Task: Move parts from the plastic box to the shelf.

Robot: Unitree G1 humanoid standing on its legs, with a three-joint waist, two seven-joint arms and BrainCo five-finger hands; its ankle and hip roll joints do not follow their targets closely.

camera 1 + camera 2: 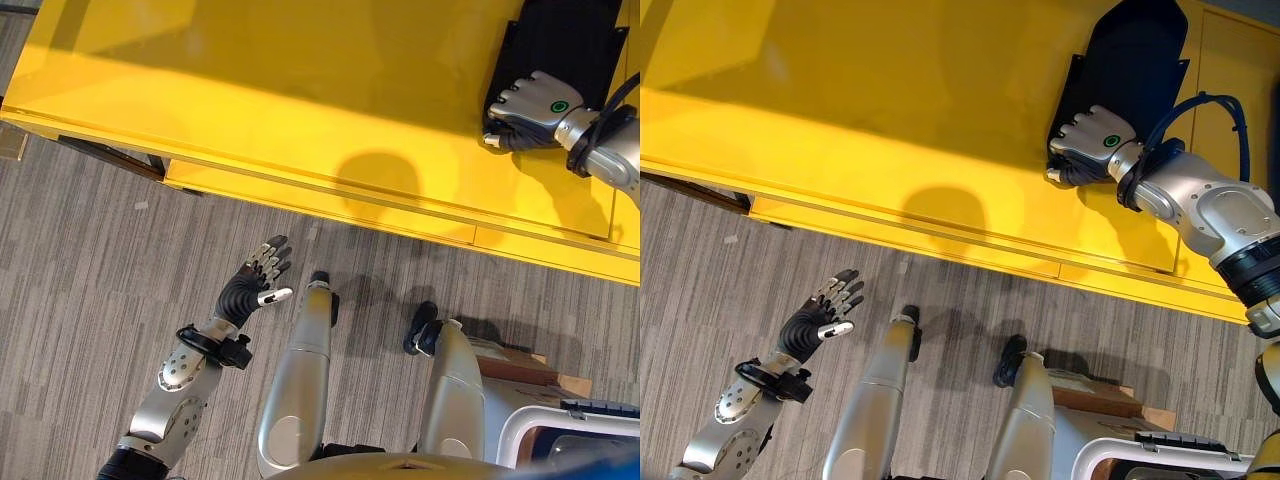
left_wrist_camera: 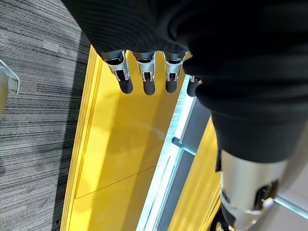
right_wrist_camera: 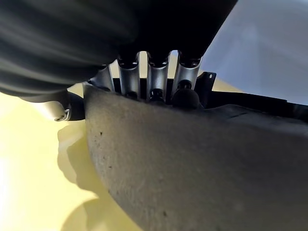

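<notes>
A black moulded part [image 1: 560, 40] lies on the yellow shelf top [image 1: 250, 100] at its far right. My right hand [image 1: 1090, 140] rests at the part's near edge. In the right wrist view its fingers [image 3: 154, 82] curl over the rim of the dark part [image 3: 192, 168]. My left hand [image 1: 255, 280] hangs low over the grey carpet in front of the shelf, fingers straight and spread, holding nothing. The left wrist view shows its fingertips [image 2: 147, 77] pointing toward the yellow shelf front [image 2: 125, 144].
The shelf's front edge [image 1: 330, 195] runs across the view from left to right. A brown box [image 1: 530, 370] and a pale-rimmed container [image 1: 570, 425] stand on the floor at the lower right. Grey carpet [image 1: 90, 290] lies under the left arm.
</notes>
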